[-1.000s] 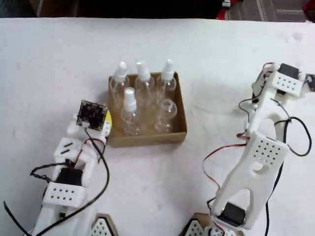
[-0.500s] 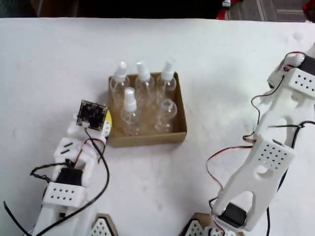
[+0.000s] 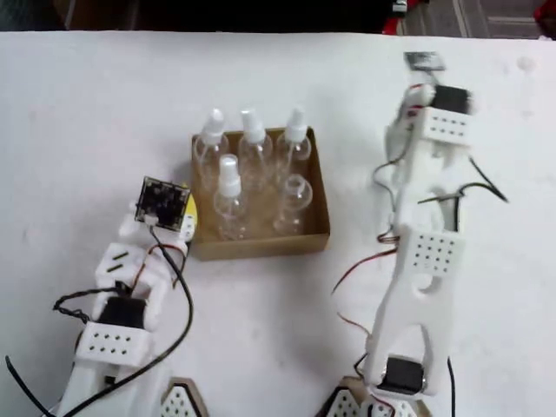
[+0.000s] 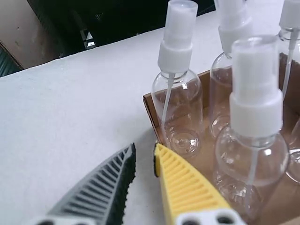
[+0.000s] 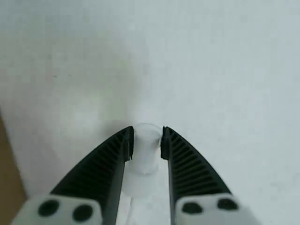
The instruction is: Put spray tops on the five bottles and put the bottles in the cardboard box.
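Bottles [image 3: 252, 178] of clear plastic stand upright in the cardboard box [image 3: 261, 246] on a white table [image 3: 87, 104] whose far edge meets a dark room; four wear white spray tops [image 3: 253, 124], and the last bottle [image 3: 297, 195], at the box's near right corner, has a bare neck. A loose spray top [image 5: 145, 150] is pinched between the black fingers of the right gripper [image 5: 146, 138] over bare table, its lower part hidden behind them. The left gripper [image 4: 144, 152], its grey and yellow fingers almost together on nothing, sits just outside the box's near left corner.
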Robot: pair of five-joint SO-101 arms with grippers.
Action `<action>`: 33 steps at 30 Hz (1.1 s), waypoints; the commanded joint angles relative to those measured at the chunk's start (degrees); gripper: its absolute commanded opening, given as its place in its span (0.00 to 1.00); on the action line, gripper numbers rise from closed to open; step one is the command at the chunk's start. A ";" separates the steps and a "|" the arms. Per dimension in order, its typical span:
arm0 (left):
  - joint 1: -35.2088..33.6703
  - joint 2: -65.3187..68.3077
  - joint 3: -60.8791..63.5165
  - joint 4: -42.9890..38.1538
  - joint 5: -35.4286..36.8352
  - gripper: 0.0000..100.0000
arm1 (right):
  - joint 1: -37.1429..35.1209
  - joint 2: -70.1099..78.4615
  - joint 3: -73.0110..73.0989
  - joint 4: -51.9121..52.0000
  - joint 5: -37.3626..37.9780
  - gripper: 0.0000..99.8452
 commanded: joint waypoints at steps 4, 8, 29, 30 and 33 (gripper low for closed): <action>0.66 0.13 -0.44 -1.23 -0.53 0.07 | -2.95 -0.92 -0.53 1.10 0.88 0.12; 0.66 0.13 -0.44 -1.23 -0.53 0.07 | -2.51 -1.10 -0.44 1.27 0.88 0.17; 0.66 0.13 -0.44 -1.41 -0.53 0.07 | -0.92 5.58 -2.81 0.57 2.73 0.13; 0.66 0.13 -0.44 -1.41 -0.53 0.07 | -0.92 5.93 -3.43 0.57 2.73 0.13; 0.66 0.13 -0.44 -1.41 -0.53 0.07 | -0.92 6.99 -4.92 0.75 2.73 0.13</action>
